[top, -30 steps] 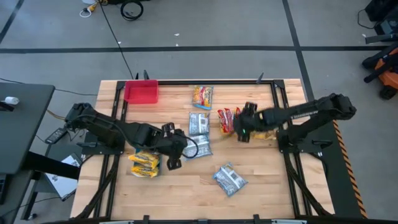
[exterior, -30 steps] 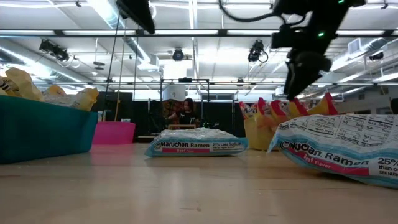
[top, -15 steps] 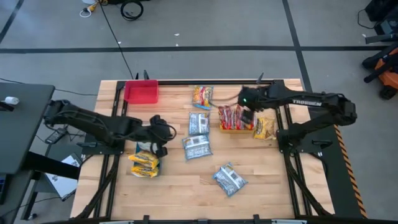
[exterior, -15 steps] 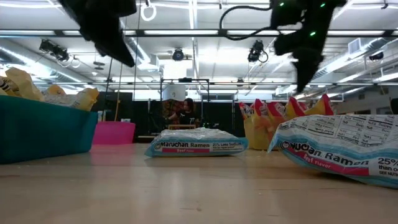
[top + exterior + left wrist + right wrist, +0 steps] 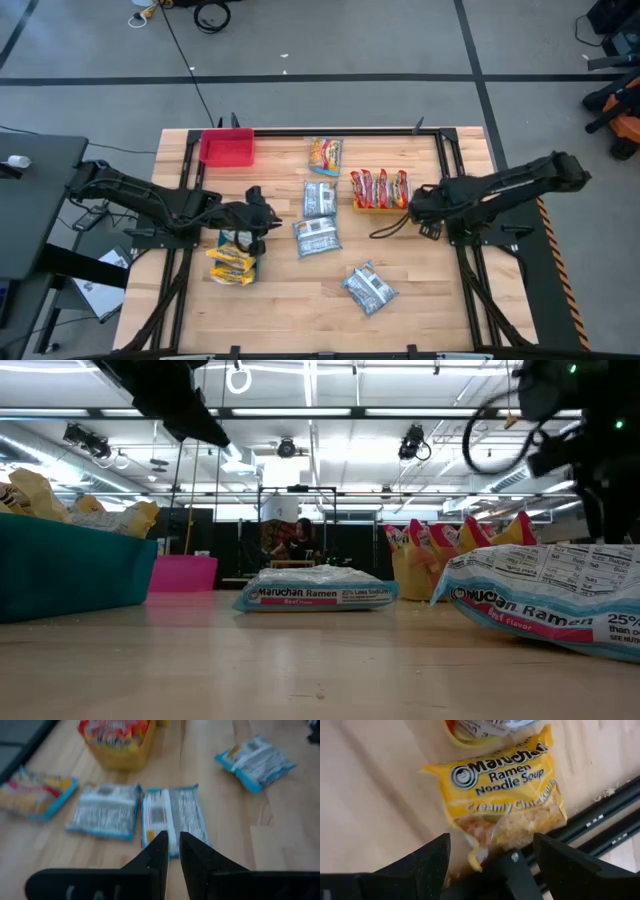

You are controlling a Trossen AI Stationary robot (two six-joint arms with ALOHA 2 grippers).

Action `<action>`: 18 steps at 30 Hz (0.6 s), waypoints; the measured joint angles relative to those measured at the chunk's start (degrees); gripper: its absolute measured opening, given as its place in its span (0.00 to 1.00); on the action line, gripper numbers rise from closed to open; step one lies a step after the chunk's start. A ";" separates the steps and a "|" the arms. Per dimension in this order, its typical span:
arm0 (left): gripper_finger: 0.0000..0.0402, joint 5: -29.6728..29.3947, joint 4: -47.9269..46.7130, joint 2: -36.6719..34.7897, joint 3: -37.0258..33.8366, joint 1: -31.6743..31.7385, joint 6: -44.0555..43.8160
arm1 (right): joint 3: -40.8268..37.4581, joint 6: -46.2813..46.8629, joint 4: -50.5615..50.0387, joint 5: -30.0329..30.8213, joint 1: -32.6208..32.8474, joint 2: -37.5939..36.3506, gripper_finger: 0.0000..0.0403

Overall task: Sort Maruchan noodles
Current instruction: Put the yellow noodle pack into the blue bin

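Three silver-blue packets (loose), three bins

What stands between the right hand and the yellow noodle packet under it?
Nothing visible. The right hand is open directly over the yellow packet, which lies alone on the wood beside the yellow bin of red packets.

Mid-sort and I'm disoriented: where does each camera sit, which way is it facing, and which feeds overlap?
High view: overhead, straight down on the table; both arms, left end effector, right end effector.
Low view: table-top height, level into the room; arms enter from above.
Left wrist view: past its own fingers at a silver-blue packet.
Right wrist view: past spread fingers at a yellow packet.
Shared: high and left wrist views both show the yellow bin.
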 joint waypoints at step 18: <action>0.13 0.87 1.26 0.00 0.00 -0.22 2.49 | 2.84 5.97 9.24 1.51 -0.12 21.76 0.72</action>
